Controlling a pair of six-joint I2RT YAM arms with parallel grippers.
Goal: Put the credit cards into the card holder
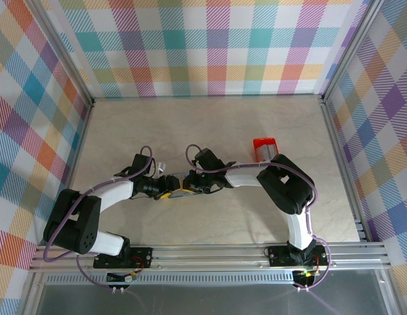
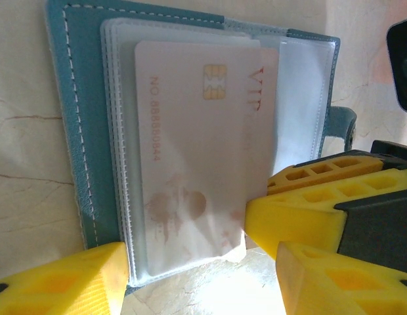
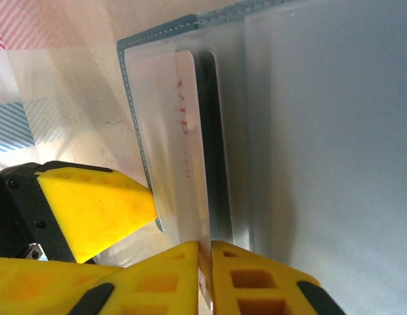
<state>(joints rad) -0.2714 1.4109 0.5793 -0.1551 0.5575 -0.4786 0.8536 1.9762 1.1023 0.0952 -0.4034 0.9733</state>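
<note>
Where the two arms meet at the middle of the desk (image 1: pixel 210 125), a blue card holder (image 2: pixel 79 131) lies open and flat, its clear inner pockets facing up. One pale credit card (image 2: pixel 190 144) lies on those pockets. Its long axis runs parallel to the holder's stitched spine, with the chip at the end away from the left gripper (image 2: pixel 200 262). The card's edge farthest from the spine looks tucked under a clear sleeve, though how deep cannot be told.

The right gripper (image 3: pixel 205 252) reaches in over the holder's clasp side, and its yellow fingers are pinched tight on the card's free edge. The left gripper hangs over the holder's near short end with its fingers spread wide, grasping nothing. One finger (image 3: pixel 98 210) has its tip against the holder's border.

Seen from above, the left arm (image 1: pixel 115 193) and right arm (image 1: pixel 282 184) both bend inward towards the holder. A small red tray (image 1: pixel 264 146) stands well apart from the holder, beyond the right arm.
</note>
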